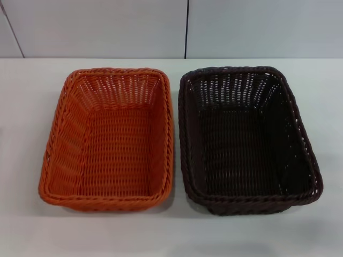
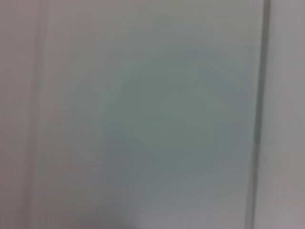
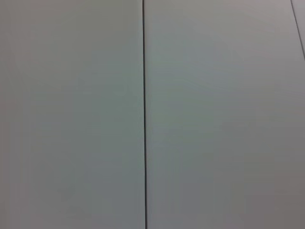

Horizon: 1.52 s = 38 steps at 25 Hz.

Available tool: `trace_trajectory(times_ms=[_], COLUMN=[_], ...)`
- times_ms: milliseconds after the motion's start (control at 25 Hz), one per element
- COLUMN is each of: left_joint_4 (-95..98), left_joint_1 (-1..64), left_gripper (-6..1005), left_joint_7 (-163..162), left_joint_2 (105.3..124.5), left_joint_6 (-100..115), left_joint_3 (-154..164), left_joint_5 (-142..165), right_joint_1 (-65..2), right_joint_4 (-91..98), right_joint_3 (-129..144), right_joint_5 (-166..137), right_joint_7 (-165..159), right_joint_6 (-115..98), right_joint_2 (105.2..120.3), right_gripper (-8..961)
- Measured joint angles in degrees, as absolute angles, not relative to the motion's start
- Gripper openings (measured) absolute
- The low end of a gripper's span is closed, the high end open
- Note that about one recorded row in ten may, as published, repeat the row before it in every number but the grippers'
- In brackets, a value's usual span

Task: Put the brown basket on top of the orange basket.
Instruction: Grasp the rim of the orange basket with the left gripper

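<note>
Orange basket [image 1: 107, 142]: left on the white table [image 1: 32, 225], empty. Brown basket [image 1: 249, 142]: right, just beside it, upright; probably light, stiff weave; grip the braided rim. Both grippers: out of view, state unknown.

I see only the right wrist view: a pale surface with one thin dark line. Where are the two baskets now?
Observer: In the head view, the orange basket stands on the white table, on the robot's left.
Operator: And the brown one?
Observer: The brown basket stands beside it on the robot's right, upright, not stacked.
Operator: Is something inside them?
Observer: Both look empty.
Operator: Is any arm near them?
Observer: No arm or gripper shows in the head view.
</note>
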<state>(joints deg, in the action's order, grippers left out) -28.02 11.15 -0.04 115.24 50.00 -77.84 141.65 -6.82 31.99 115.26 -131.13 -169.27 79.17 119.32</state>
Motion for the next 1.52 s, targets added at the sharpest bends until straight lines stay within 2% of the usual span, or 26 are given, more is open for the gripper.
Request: trace_trajectory(times_ms=[160,280,480,720,960,1520], left_joint_4=[-48.1,-62.7,-78.6,-91.1,-97.1,-92.9], left_joint_1=[6.1,3.0,2.5,7.3,10.8,14.9], left_gripper=[766,762,757,750,743,727], left_joint_7=[0.1,0.1,1.1,10.6,11.7,9.3], left_joint_2=[112.10,111.57,113.36,117.92,118.05,118.19], left_joint_6=[31.4,15.4,-11.4,-41.7,-57.0,-65.7], left_joint_3=[-79.6,-84.0,-89.6,-97.9,-97.4,-93.5], left_joint_5=[149.1,155.1,162.3,162.8,162.7,162.9], right_joint_1=[-7.1,-7.2,-7.5,-7.6,-8.0,-8.0], right_joint_4=[32.0,32.0,31.6,31.5,31.1,30.3], right_joint_3=[115.3,115.3,115.2,115.3,115.4,115.5], right_joint_5=[-131.1,-131.1,-131.1,-131.1,-131.1,-131.1], right_joint_7=[-169.3,-169.3,-169.3,-169.3,-169.3,-169.3], right_joint_6=[79.3,79.1,79.0,78.8,77.9,77.4], right_joint_2=[119.25,119.18,119.18,119.19,119.25,119.27], right_gripper=[710,710,710,711,711,710])
